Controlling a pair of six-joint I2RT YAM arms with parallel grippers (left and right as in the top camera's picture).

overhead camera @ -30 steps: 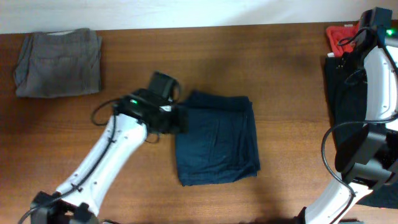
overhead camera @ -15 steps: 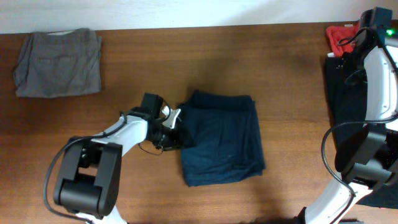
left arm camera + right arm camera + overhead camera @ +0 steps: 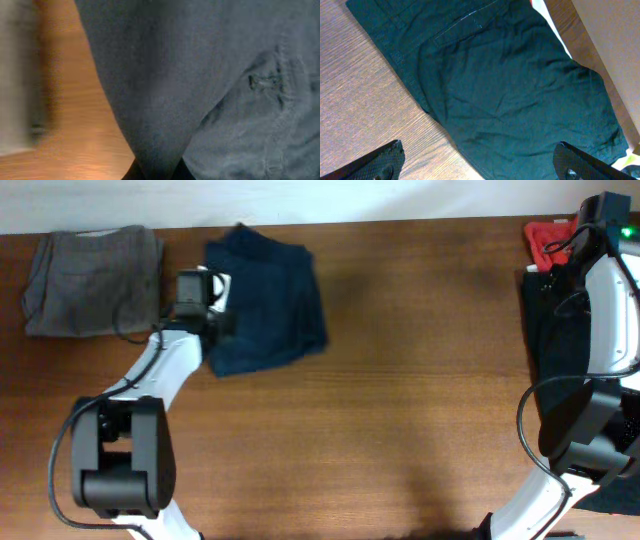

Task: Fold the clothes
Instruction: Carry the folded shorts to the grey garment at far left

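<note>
Left gripper (image 3: 213, 318) looks pinched on the folded navy shorts (image 3: 270, 295), far left just beside the grey shorts (image 3: 95, 280). I reckon a careless release could rumple the fold or overlap that pile.

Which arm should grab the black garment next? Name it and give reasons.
Right. The right hand hangs open directly over the black garment; the left hand is far off, pinching the navy shorts beside the grey shorts.
</note>
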